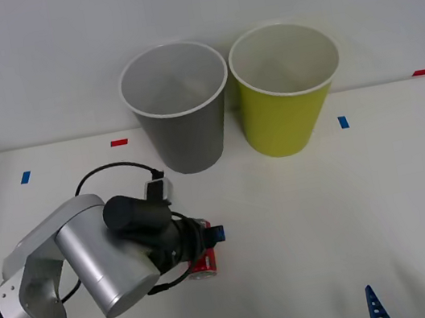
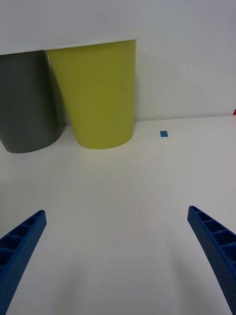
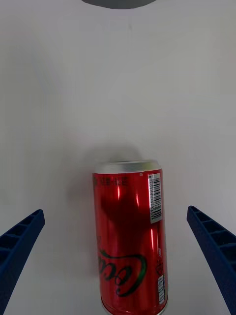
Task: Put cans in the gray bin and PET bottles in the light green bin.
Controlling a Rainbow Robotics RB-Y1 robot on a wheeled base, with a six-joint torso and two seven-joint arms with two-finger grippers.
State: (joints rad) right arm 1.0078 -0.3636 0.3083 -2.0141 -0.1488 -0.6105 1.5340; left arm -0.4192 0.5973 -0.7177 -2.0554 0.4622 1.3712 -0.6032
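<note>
We see the can (image 3: 130, 236) lying on its side on the white table (image 1: 351, 209), partly hidden in the front view under the left arm's wrist, with only a red sliver (image 1: 204, 265) showing. In the left wrist view it lies between the two blue fingers (image 3: 19, 241) of the left gripper (image 3: 118, 266), which are spread wide apart, each well clear of the can's sides; nothing is clamped. The can's silver end points toward the gray bin (image 1: 179, 107), whose base just peeks in at the far edge of that wrist view (image 3: 118, 3).

The gray bin and the green bin (image 1: 287, 85) stand upright side by side at the back of the table, nearly touching at their white rims, the gray one on the left. Between the can and the gray bin we see bare tabletop. A black cable loops up from the left wrist (image 1: 105, 177). Small tape marks dot the table: blue ones (image 1: 25, 177) and (image 1: 343, 122), red ones (image 1: 118, 142) and (image 1: 421, 72).

The right gripper (image 1: 420, 300) hovers well above the near right edge of the table, its fingers (image 2: 216, 246) wide apart around empty tabletop, facing the green bin (image 2: 98, 93) with the gray bin (image 2: 24, 98) beside it and a blue mark (image 2: 163, 133) just beyond.
</note>
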